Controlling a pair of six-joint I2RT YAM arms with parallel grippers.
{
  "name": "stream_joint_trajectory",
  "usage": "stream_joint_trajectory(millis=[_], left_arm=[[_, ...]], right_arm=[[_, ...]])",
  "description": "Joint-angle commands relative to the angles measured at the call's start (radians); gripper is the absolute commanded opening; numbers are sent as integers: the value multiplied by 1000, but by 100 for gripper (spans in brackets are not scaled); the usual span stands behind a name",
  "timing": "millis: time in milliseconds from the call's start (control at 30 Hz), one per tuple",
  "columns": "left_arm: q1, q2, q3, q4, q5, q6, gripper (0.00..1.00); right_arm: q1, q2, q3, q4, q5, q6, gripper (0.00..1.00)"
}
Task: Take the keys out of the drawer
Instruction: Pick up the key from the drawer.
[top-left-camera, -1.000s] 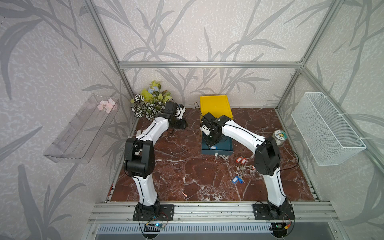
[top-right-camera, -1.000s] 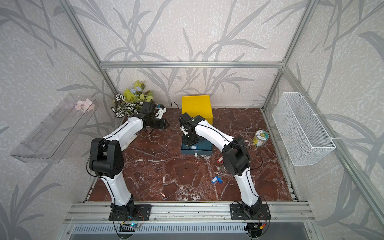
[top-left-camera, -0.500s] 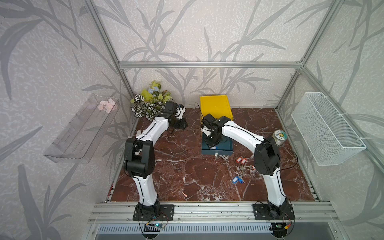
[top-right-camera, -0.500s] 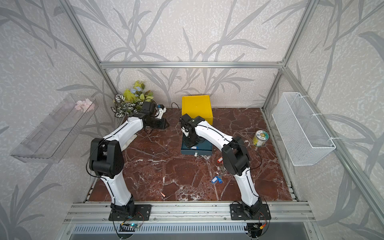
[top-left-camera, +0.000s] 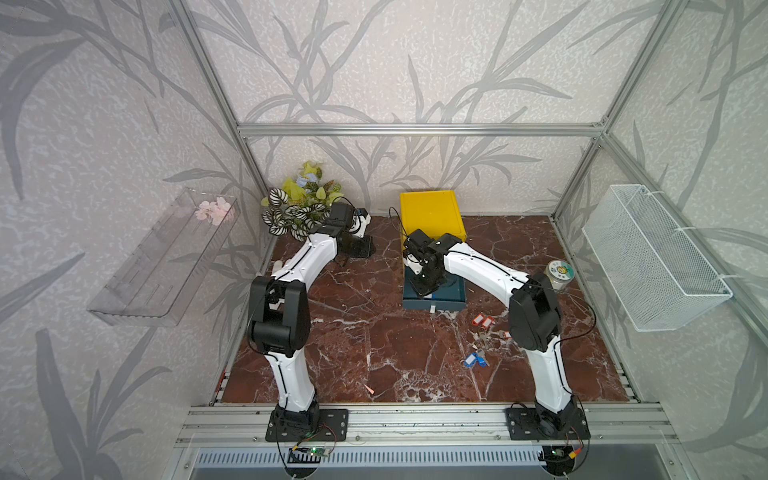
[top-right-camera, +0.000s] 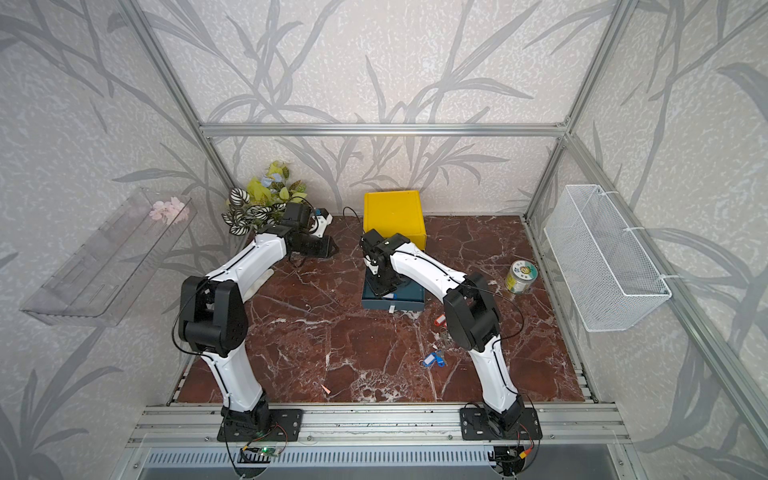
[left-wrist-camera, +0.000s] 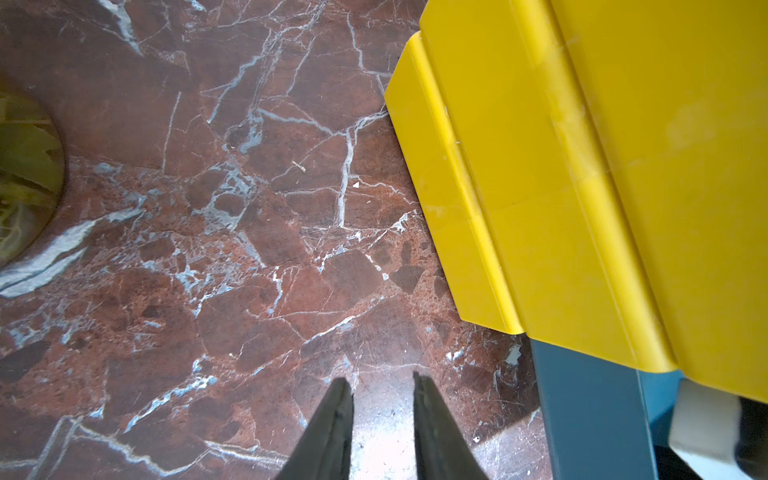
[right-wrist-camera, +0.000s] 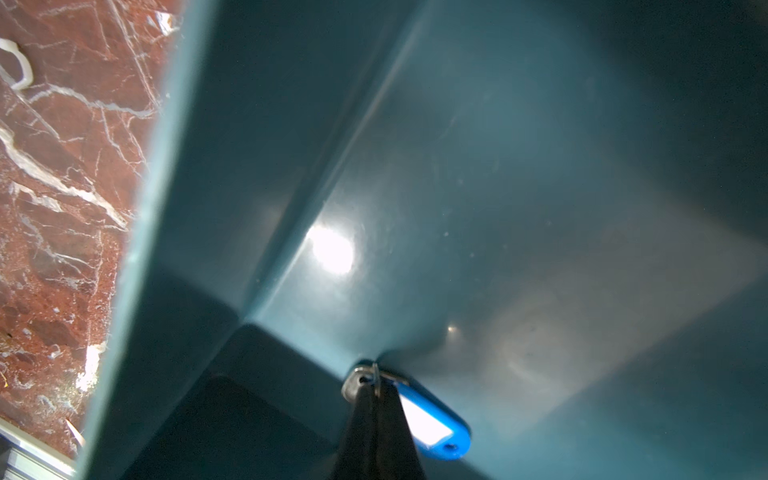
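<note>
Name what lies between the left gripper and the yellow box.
Nothing but bare marble tabletop separates the left gripper from the yellow box, as the left wrist view shows.

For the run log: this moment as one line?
right gripper: shut on blue-tagged key in drawer | left gripper: open near yellow box | on table: red-tagged keys, blue-tagged keys

Left pincer (left-wrist-camera: 380, 378) parted above red marble (left-wrist-camera: 232, 232), yellow cabinet (left-wrist-camera: 582, 174) alongside; teal drawer (left-wrist-camera: 590, 415) jutting from it
</note>
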Motion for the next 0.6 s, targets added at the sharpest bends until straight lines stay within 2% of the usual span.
stream_joint_trajectory(millis=[0, 333, 567], left_arm=[[-3, -13, 29, 2, -5, -10, 29], [-3, -11, 49, 21, -4, -18, 29], [-8, -24, 61, 34, -13, -3, 29]], right_arm=[[-5, -76, -4, -26, 21, 2, 0], [-5, -182, -33, -38, 12, -9, 0], [-12, -326, -147, 21, 39, 42, 0]])
